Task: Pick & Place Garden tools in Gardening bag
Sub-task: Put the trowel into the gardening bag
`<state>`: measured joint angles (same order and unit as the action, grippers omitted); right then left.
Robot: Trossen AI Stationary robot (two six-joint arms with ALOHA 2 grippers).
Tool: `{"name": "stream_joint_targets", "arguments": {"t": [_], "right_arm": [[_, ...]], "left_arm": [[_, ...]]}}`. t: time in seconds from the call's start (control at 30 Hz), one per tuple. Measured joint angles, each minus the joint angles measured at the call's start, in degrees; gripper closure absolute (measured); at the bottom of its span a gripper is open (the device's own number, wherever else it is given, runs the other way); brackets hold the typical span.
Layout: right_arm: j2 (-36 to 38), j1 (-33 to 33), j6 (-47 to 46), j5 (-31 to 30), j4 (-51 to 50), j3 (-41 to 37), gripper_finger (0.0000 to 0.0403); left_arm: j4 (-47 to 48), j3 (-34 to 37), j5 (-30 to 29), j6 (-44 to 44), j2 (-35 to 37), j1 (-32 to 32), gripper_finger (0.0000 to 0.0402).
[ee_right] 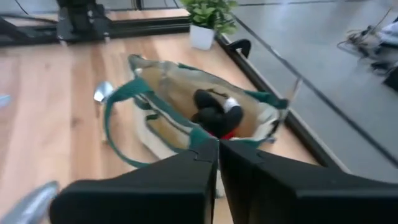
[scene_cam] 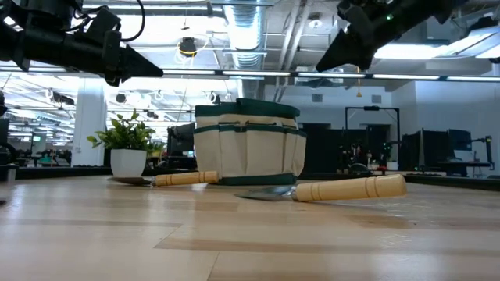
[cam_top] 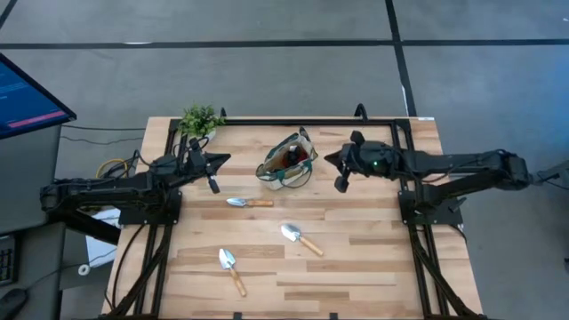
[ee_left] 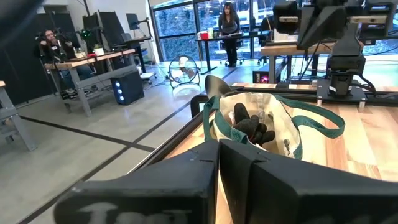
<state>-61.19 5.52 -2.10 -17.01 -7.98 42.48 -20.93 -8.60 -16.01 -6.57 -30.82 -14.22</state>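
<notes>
The beige gardening bag [cam_top: 284,164] with green trim stands upright on its base at the table's far middle. Black-and-red gardening gloves lie inside it; they also show in the left wrist view [ee_left: 249,127]. Three wooden-handled trowels lie flat on the table: one near the bag [cam_top: 249,203], one toward the middle [cam_top: 300,238], one near the front [cam_top: 231,269]. My left gripper [cam_top: 222,160] is shut and empty in the air left of the bag. My right gripper [cam_top: 331,160] is shut and empty in the air right of the bag.
A small green potted plant [cam_top: 200,120] stands at the far left corner, behind my left gripper. The table's black frame rail [cam_top: 293,118] runs along the far edge. Bare wood lies at the right front [cam_top: 382,267]. People show in the room beyond the table [ee_left: 229,25].
</notes>
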Motion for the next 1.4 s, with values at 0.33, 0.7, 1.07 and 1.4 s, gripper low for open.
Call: {"name": "stream_joint_targets", "arguments": {"t": [0.33, 0.7, 1.07, 1.4], "right_arm": [[0.1, -7.4, -6.4, -4.7, 1.6, -4.3, 0.0397], [0.1, -11.9, -6.6, -10.3, 7.6, -8.0, 0.0398], [0.0, -12.1, -13.2, -3.3, 6.5, -8.0, 0.04], [-2.2, -12.2, -13.1, 13.0, 6.9, -8.0, 0.0402]], "left_arm": [[0.0, 0.0, 0.0, 0.0, 0.0, 0.0, 0.04], [0.0, 0.0, 0.0, 0.0, 0.0, 0.0, 0.04], [0.0, 0.0, 0.0, 0.0, 0.0, 0.0, 0.04], [0.0, 0.0, 0.0, 0.0, 0.0, 0.0, 0.04]]}}
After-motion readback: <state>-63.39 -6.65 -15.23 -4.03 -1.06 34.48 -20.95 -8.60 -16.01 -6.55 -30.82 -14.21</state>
